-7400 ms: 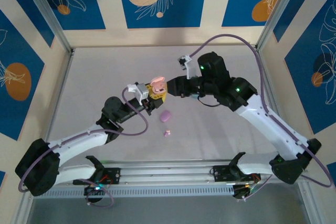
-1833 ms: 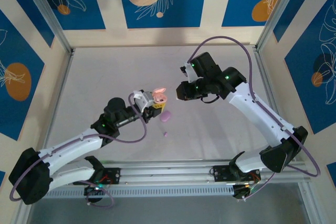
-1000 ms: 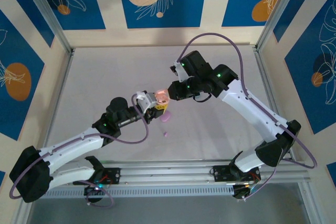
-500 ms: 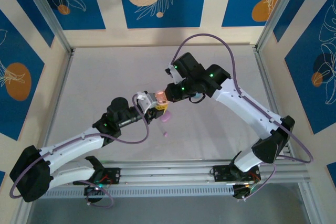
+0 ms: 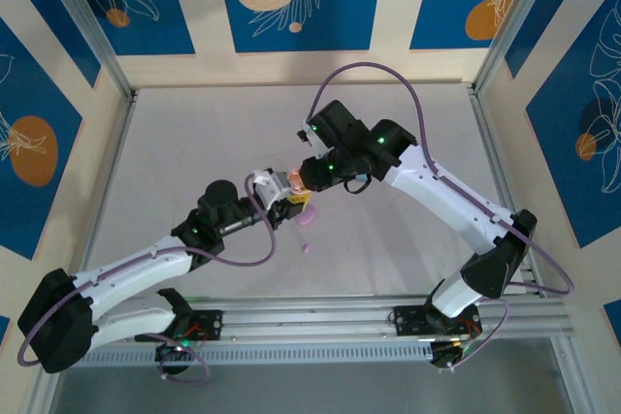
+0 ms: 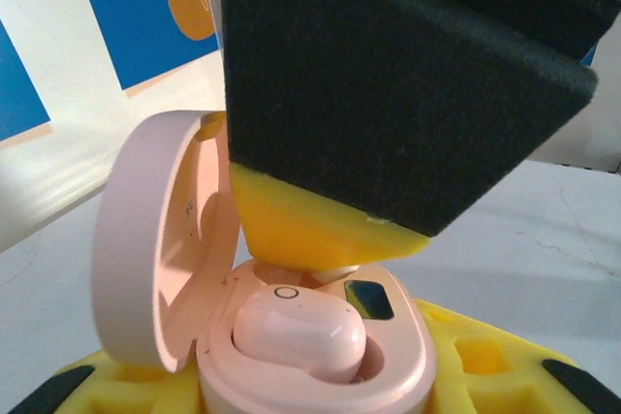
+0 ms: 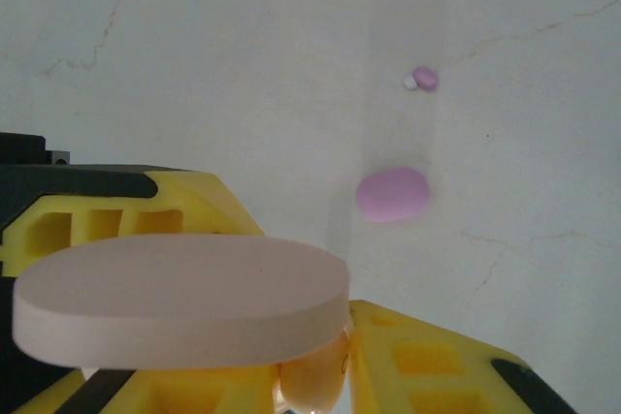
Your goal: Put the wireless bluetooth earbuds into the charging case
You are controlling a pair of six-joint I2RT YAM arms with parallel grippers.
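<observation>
My left gripper (image 5: 282, 193) is shut on an open pink charging case (image 6: 320, 375), which it holds above the table with the lid (image 6: 146, 239) swung up to the left. One pink earbud (image 6: 301, 332) sits in the case's near slot. My right gripper (image 5: 305, 178) reaches down into the case, and its yellow fingertip (image 6: 320, 230) covers the far slot. It is opening around a second pink earbud (image 7: 312, 375), between its yellow fingers (image 7: 427, 361) just behind the lid (image 7: 184, 298). A tiny purple earbud (image 5: 307, 248) lies loose on the table.
A closed purple oval case (image 5: 309, 217) lies on the table just below the held pink case, and the right wrist view shows it as the purple case (image 7: 392, 193) with the purple earbud (image 7: 424, 78) beyond. Patterned walls stand on three sides of the grey table (image 5: 175, 143).
My right gripper has swung left and down from a gap beside the case until its tip is inside the open top. The left gripper has lowered and tilted the case.
</observation>
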